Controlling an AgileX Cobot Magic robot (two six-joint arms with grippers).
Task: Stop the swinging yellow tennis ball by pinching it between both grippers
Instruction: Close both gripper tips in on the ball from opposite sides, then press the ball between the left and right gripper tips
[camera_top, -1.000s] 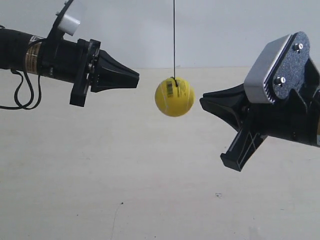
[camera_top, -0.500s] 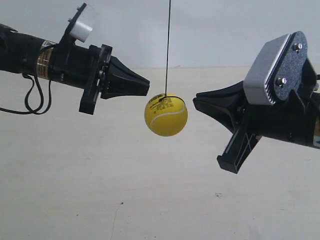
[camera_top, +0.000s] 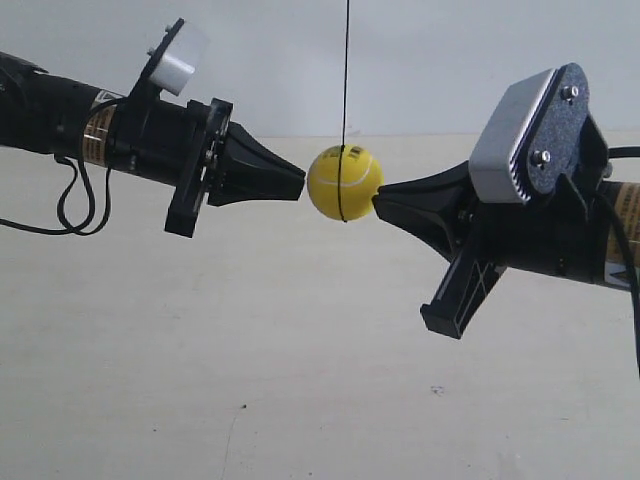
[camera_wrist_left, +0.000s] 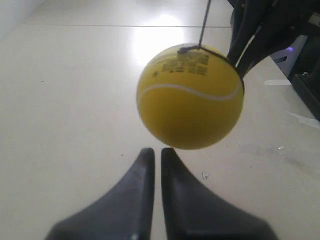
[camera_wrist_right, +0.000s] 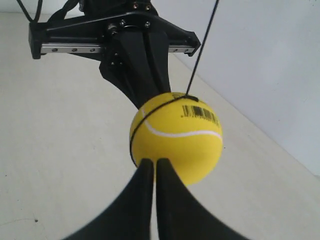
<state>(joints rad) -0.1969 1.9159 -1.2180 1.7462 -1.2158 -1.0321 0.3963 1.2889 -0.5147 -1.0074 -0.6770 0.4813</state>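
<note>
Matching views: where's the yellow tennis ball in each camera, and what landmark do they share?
Exterior view: yellow tennis ball near centre, above mid-height.
Left wrist view: upper centre, slightly right, just beyond the closed left fingers.
Right wrist view: centre, its lower edge partly hidden by the closed right fingers.
Shared landmark: the dark string running up from the ball's top, visible in all three views.

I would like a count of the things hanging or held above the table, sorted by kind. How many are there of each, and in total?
Bright yellow tennis ball with a white seam: 1
Thin dark string: 1
Black tapered end effectors: 2 (left end effector, right end effector)
Total: 4
</note>
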